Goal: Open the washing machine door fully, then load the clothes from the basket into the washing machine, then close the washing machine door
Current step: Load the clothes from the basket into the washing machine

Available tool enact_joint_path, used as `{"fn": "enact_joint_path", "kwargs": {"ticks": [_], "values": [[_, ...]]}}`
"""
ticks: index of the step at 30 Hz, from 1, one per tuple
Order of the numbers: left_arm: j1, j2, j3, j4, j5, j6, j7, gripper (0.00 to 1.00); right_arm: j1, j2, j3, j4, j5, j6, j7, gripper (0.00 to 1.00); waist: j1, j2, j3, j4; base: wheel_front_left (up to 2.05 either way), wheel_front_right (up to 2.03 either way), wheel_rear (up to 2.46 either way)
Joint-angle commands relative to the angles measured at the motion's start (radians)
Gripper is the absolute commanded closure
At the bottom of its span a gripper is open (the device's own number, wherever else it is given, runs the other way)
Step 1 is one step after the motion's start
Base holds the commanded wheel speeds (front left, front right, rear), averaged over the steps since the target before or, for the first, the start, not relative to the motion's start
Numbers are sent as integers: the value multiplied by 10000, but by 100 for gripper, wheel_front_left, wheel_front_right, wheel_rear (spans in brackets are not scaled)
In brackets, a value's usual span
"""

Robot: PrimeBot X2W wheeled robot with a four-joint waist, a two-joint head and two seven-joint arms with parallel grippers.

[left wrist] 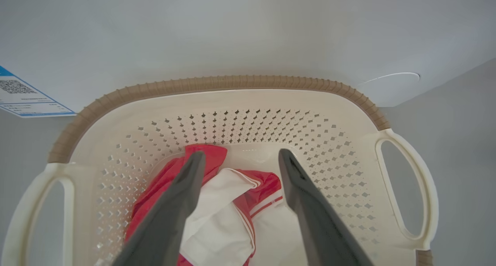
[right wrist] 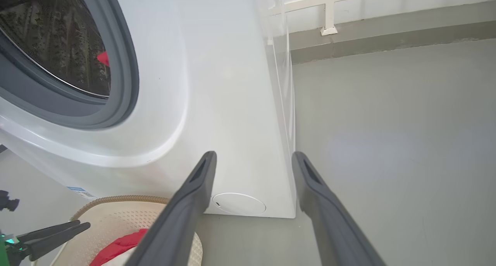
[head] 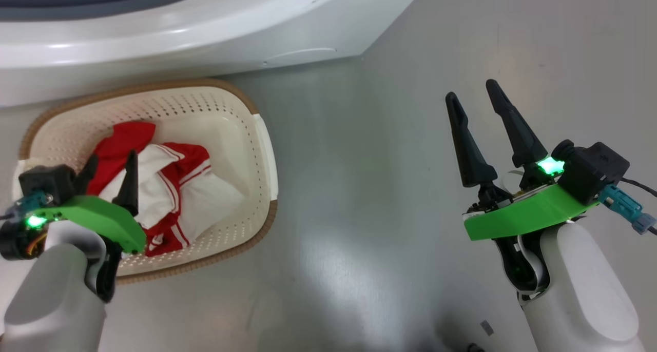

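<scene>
Head view looks down on a smooth, glossy pale grey floor (head: 359, 188) that carries soft patches of reflected light. At the top of the right wrist view a white railing (right wrist: 329, 10) stands along a pale wall.

A big white boxy front-loading washing machine (head: 154, 28) takes the upper left of the head view. The right wrist view shows its perforated steel drum (right wrist: 58, 37) ringed by a grey rubber seal (right wrist: 126, 64), with a small red patch (right wrist: 102, 58) inside. A round white filter cap (right wrist: 238, 204) sits low on the front. A blue-edged label sticker (left wrist: 23, 97) sits at the left of the left wrist view.

Just beside the machine's front, at the left of the head view, stands the small cream-white perforated plastic basket (head: 264, 152) with a brown woven-look rim. Inside it lie the crumpled red clothes (head: 179, 188) with white stripes and panels.

The left hand (head: 113, 158) hangs over them, fingers spread, pinching nothing. The right hand (head: 472, 90), at the right, is also spread and empty over bare floor.
</scene>
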Motion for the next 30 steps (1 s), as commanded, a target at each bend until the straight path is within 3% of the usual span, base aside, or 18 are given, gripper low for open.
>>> {"fn": "enact_joint_path", "kwargs": {"ticks": [1, 13, 30], "values": [[-324, 411, 110, 315, -163, -22, 27, 0, 27, 135, 192, -282, -77, 16, -48, 0, 0, 0, 442, -202, 0, 0, 0], [-1736, 691, -718, 1965, -993, -31, 633, 0, -316, 369, 167, -487, -164, 16, -48, 0, 0, 0, 1613, -633, 0, 0, 0], [-2701, 1259, -1835, 2881, -1884, -32, 1217, 0, -387, 614, 376, -691, -261, 16, -48, 0, 0, 0, 2628, -1222, 0, 0, 0]]}}
